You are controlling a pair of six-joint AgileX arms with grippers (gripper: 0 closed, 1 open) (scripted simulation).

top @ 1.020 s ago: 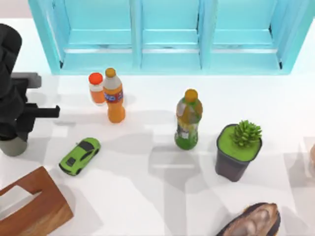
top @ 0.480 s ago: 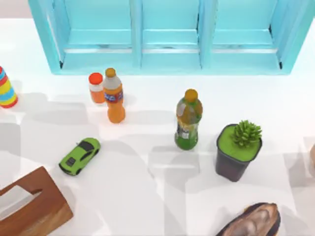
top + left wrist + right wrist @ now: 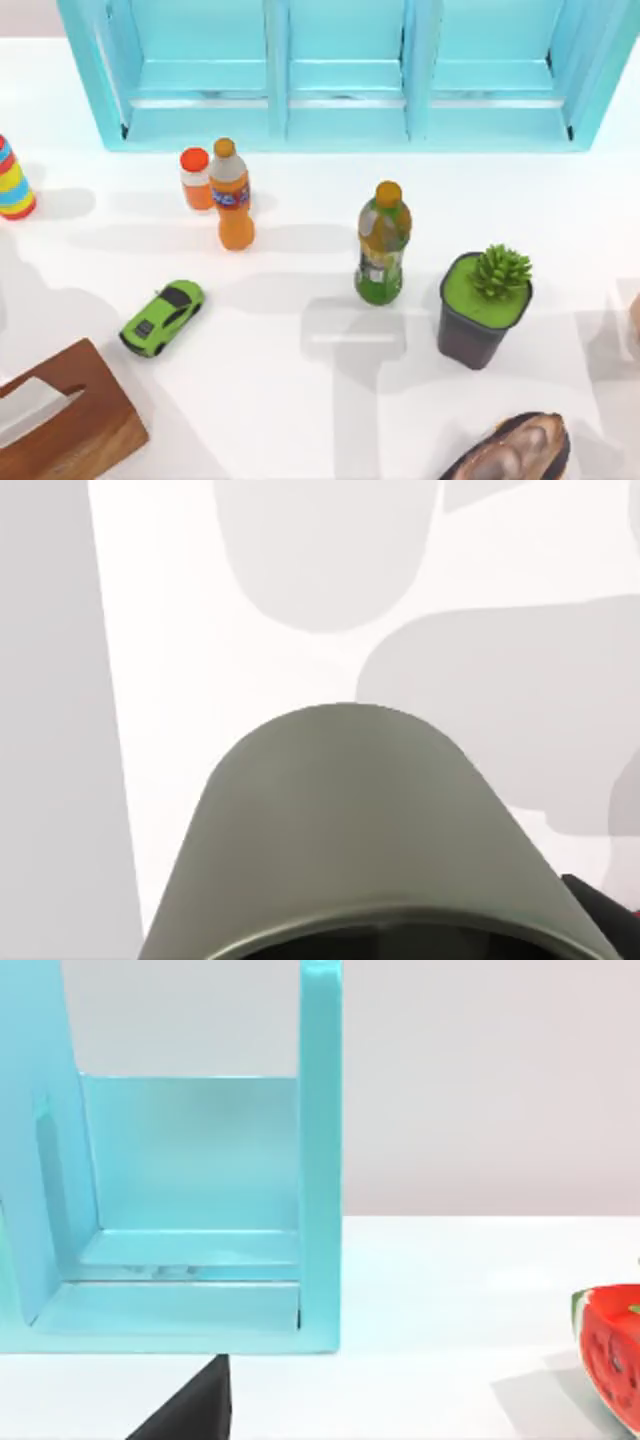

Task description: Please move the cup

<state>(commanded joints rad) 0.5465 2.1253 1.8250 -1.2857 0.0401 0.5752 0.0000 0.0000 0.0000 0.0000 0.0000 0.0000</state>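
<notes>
Grey-green cup (image 3: 345, 830) close under left wrist camera, above white table (image 3: 300, 680). Left claw's state: cannot tell. Right claw: cannot tell either.

left end effector (image 3: 585, 905): dark finger tip close against the cup (image 3: 350, 830), seen from its wrist | right end effector (image 3: 190, 1410): dark finger tip low over worktop (image 3: 450, 1290)

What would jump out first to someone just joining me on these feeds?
In the left wrist view the grey-green cup looms right up against the camera, above the white table. From the top view, the turquoise shelf unit runs along the back edge, with a green-tea bottle mid-table and a potted succulent to its right. A lime-green toy car sits toward the left, a rainbow-striped object at the left edge.
</notes>
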